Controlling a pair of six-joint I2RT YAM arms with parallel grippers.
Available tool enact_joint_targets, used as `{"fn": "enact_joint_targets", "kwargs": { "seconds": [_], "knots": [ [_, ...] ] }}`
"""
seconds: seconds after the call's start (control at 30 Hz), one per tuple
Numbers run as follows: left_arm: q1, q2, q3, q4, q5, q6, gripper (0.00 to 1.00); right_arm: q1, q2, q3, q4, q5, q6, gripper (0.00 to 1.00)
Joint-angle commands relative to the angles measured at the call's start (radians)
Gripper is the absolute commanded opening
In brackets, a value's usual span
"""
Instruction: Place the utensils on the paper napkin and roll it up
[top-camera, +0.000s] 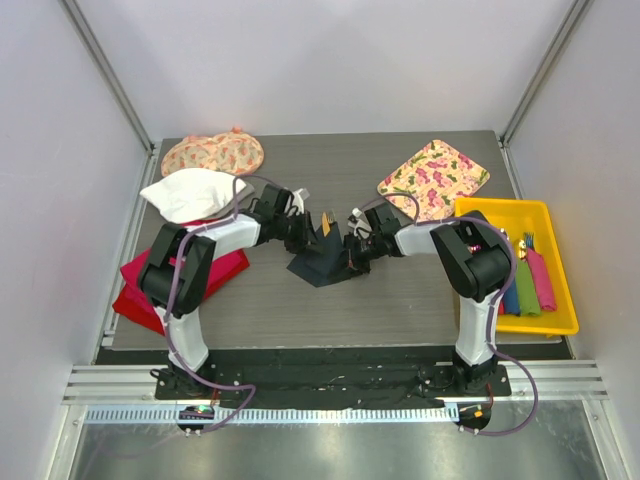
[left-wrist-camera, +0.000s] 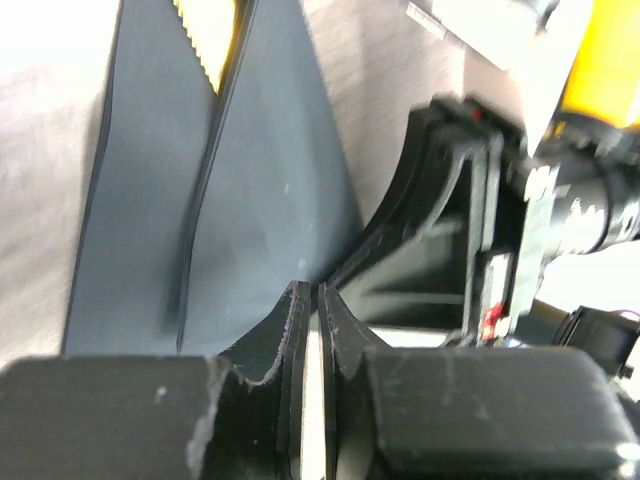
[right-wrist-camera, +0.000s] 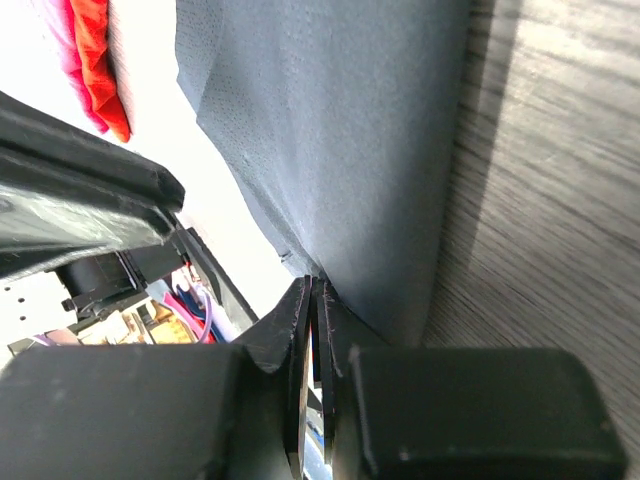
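Left fingers (left-wrist-camera: 283, 325) and right fingers (right-wrist-camera: 288, 325) pinched the dark navy paper napkin (top-camera: 322, 264); even rolling would keep tan-orange utensils (top-camera: 327, 221) enclosed.

Top view bright, even; wrist views glare white in patches; left pincer (left-wrist-camera: 311, 290), paper napkin (left-wrist-camera: 270, 190) blurred

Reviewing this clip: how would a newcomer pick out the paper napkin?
Find the centre of the grey table. The paper napkin is the tented sheet there. It is the only near-black sheet; the red cloth, white cloth and floral cloth nearby are bright.
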Motion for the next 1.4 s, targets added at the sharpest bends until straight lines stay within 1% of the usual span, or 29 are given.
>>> {"fn": "enact_joint_targets", "kwargs": {
  "seconds": [0.0, 0.2, 0.27, 0.4, 0.6, 0.73, 1.0, 1.2, 1.37],
  "knots": [
    [-0.005, 0.061, 0.056, 0.075, -0.003, -0.051, 0.12, 0.014, 0.034, -0.013, -0.032, 0.065, 0.001, 0.12],
    [-0.005, 0.144, 0.08, 0.071, -0.032, -0.024, 0.1, 0.021, 0.017, -0.013, -0.02, 0.064, 0.003, 0.12],
    [-0.004, 0.161, 0.09, 0.042, -0.054, -0.015, 0.09, 0.025, 0.012, -0.01, -0.018, 0.053, 0.003, 0.13],
    [0.001, 0.176, 0.097, -0.036, -0.088, 0.051, 0.06, 0.022, -0.061, 0.016, -0.027, 0.052, -0.014, 0.16],
    [0.002, 0.176, 0.094, -0.061, -0.089, 0.074, 0.04, 0.02, -0.127, 0.096, -0.055, 0.168, -0.052, 0.17],
    [0.002, 0.175, 0.1, -0.063, -0.085, 0.079, 0.04, 0.021, -0.108, 0.133, -0.079, 0.226, -0.071, 0.15],
    [0.002, 0.172, 0.1, -0.064, -0.086, 0.079, 0.04, 0.025, -0.028, 0.148, -0.115, 0.276, -0.101, 0.11],
    [0.004, 0.179, 0.103, -0.061, -0.082, 0.068, 0.04, 0.04, 0.006, 0.124, -0.133, 0.308, -0.146, 0.11],
    [0.004, 0.176, 0.1, -0.063, -0.083, 0.068, 0.04, 0.041, 0.009, 0.136, -0.173, 0.381, -0.166, 0.11]
  ]
}}
